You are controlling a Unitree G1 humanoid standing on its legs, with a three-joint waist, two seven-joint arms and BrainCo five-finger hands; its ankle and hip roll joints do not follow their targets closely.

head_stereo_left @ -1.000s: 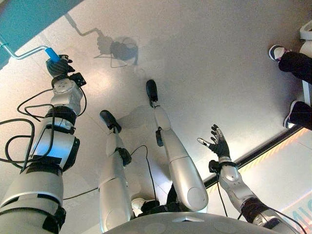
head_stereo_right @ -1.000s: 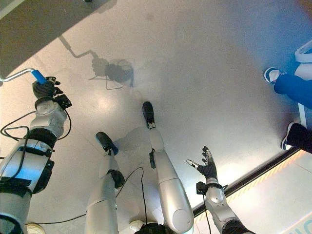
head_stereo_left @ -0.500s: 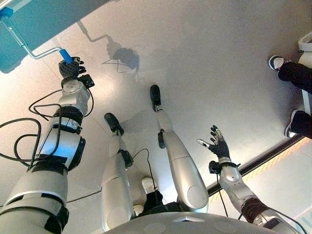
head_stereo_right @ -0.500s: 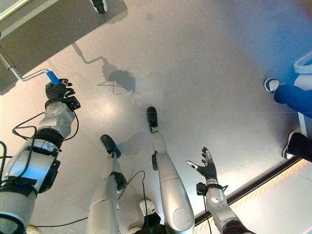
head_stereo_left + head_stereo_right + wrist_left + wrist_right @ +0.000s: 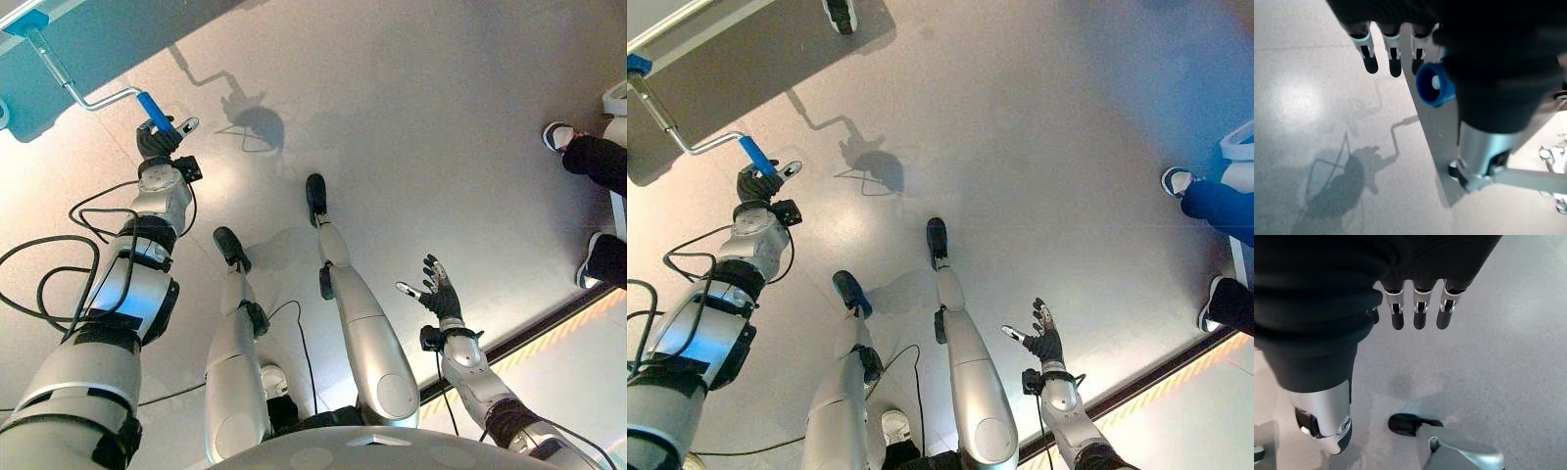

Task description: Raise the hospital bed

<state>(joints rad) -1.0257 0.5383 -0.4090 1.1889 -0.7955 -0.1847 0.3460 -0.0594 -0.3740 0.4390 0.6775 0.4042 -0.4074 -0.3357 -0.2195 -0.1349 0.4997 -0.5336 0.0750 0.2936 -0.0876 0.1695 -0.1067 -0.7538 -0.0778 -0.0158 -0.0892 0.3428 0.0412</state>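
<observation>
The hospital bed's shadow shows as a teal patch on the floor at the upper left. A silver crank rod [image 5: 93, 96] bends out from a blue fitting [image 5: 24, 20] on the bed and ends in a blue crank handle [image 5: 152, 110]. My left hand [image 5: 157, 145] sits at the handle's lower end. In the left wrist view the handle's blue end cap [image 5: 1434, 84] lies between straight fingers [image 5: 1393, 61] and the thumb [image 5: 1481, 152], so the hand is open against it. My right hand [image 5: 441, 292] hangs open over the floor at the lower right, holding nothing.
A person's shoes [image 5: 563, 135] and dark legs [image 5: 600, 259] stand at the right edge. A caster wheel of the bed shows at the top. A dark floor strip [image 5: 529, 313] with an orange line runs across the lower right.
My left hand has swung right with the crank handle, and more of the blue grip shows above it. The camera has shifted, bringing the bed further into view. The right hand has not moved.
</observation>
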